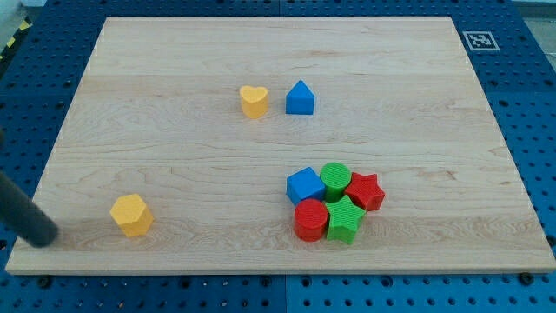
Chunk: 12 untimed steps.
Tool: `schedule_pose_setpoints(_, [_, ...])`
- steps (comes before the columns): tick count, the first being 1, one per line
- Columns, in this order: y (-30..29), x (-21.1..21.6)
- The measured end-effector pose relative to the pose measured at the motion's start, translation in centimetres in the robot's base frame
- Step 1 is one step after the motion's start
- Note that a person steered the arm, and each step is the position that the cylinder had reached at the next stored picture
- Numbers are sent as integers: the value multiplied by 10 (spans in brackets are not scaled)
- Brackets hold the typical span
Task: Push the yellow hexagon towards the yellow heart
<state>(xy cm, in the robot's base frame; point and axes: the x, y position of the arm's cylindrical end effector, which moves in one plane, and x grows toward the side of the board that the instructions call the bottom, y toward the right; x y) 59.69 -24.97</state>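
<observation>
The yellow hexagon (131, 215) lies near the board's bottom left. The yellow heart (254, 101) lies up and to the right of it, in the upper middle of the board. My rod enters from the view's left edge, and my tip (43, 236) rests on the board to the left of the hexagon and slightly below it, with a gap between them.
A blue house-shaped block (300, 98) stands just right of the heart. At the lower right a cluster holds a blue block (305, 185), a green cylinder (335, 180), a red star (366, 191), a red cylinder (310, 219) and a green star (345, 219). A marker tag (479, 40) is at the top right.
</observation>
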Motion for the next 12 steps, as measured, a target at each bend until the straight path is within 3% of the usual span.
schedule_pose_setpoints(2, [65, 2])
schedule_pose_setpoints(4, [103, -40])
schedule_pose_setpoints(7, [110, -120])
schedule_pose_setpoints(9, [53, -142])
schedule_pose_setpoints(11, [83, -171])
schedule_pose_setpoints(12, [123, -161])
